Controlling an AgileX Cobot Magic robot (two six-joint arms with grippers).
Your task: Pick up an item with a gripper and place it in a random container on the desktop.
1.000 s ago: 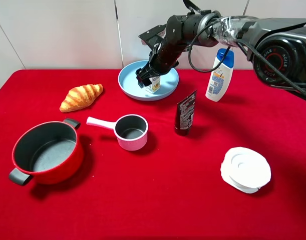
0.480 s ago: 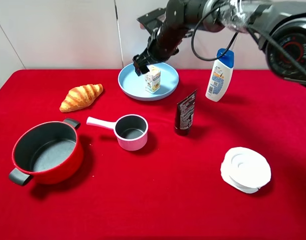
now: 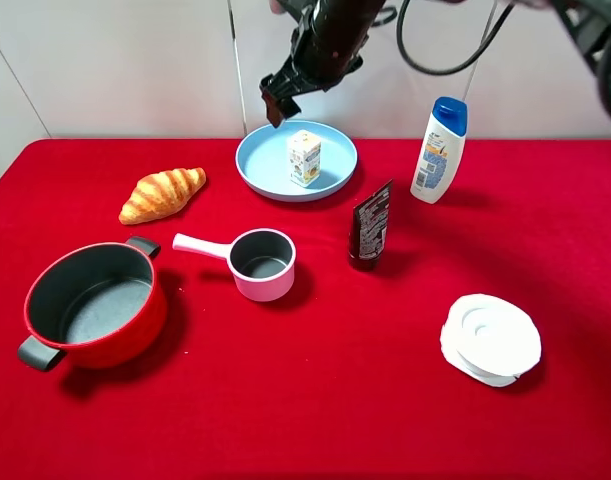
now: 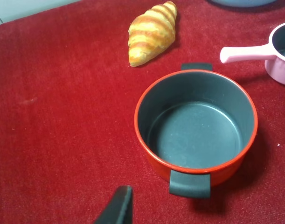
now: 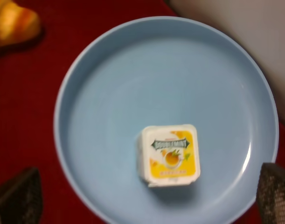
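The white carton with yellow-orange print (image 3: 304, 158) stands upright inside the light blue plate (image 3: 260, 165) at the back of the red desktop (image 3: 315, 400). My right gripper (image 3: 276, 104) hangs open above the plate's far left rim, clear of the carton. In the right wrist view the carton (image 5: 171, 154) is seen from above on the plate (image 5: 109, 93), with the gripper (image 5: 147, 186) empty and its fingers (image 5: 18, 196) spread wide at either side. Only one finger (image 4: 118, 207) of my left gripper shows, near the red pot.
A croissant (image 3: 163, 193) lies at the left. A red pot (image 3: 93, 300) and a small pink saucepan (image 3: 262, 263) stand in front. A black tube (image 3: 370, 225), a white-blue shampoo bottle (image 3: 440, 150) and a white round lid (image 3: 490, 338) stand on the right.
My right gripper has let go of the carton and risen up and to the left. The carton stays upright in the plate.
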